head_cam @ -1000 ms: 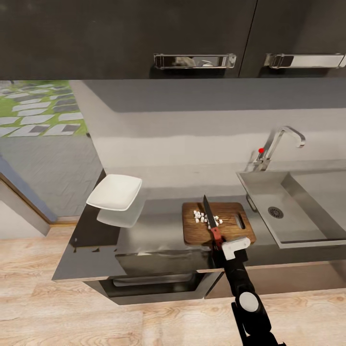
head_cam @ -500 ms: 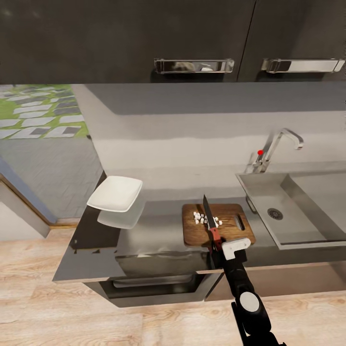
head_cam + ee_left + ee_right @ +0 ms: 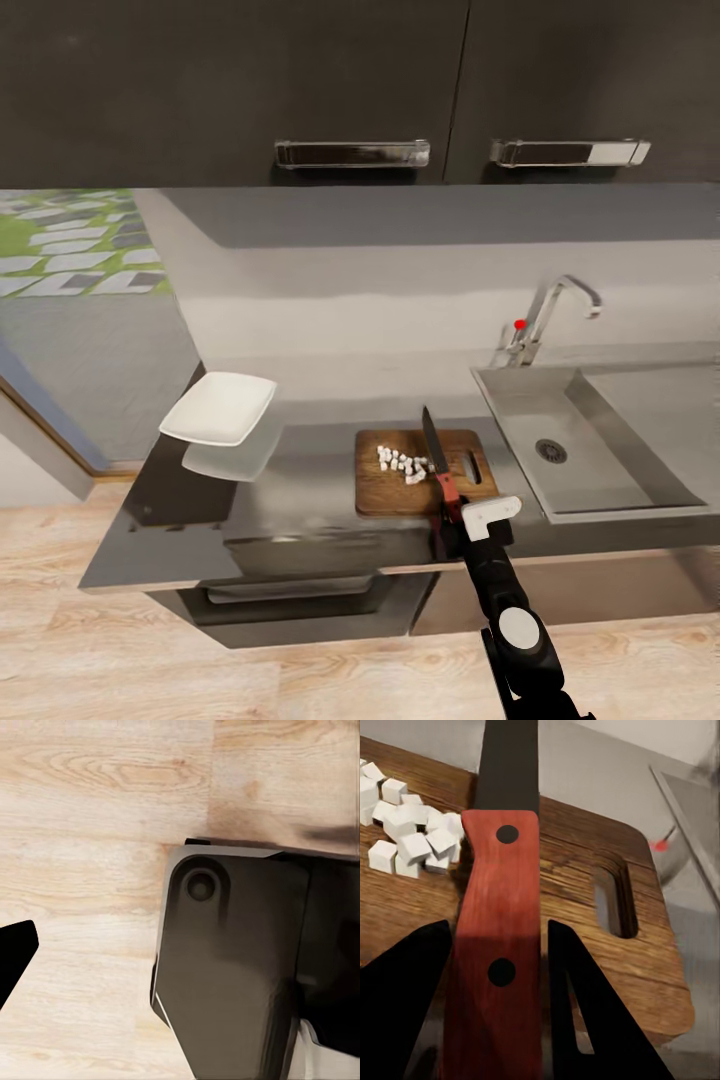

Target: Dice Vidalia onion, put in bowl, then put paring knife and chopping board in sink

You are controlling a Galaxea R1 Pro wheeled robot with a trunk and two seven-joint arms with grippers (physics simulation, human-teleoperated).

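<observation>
Head view: right gripper [image 3: 447,515], lower centre, clamps the knife [image 3: 436,455] by its handle, blade over the board [image 3: 385,488] w/ onion dice [image 3: 400,464]. Bowl [image 3: 218,408] at centre left on the countertop [image 3: 310,500]; sink [image 3: 600,440] at right.

Left wrist view: wood floor [image 3: 90,810], dark robot part [image 3: 232,960]; left gripper's state can't be told.

Right wrist view: fingers [image 3: 585,1005] flank the knife [image 3: 499,945] handle; dice [image 3: 405,829] upper left, board [image 3: 585,907] slot at right.

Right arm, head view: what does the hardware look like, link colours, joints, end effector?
The right arm is black with a round white joint cap; a white block sits at the wrist. The right end effector has flat, black, tapering fingers. No cables or markings visible.
</observation>
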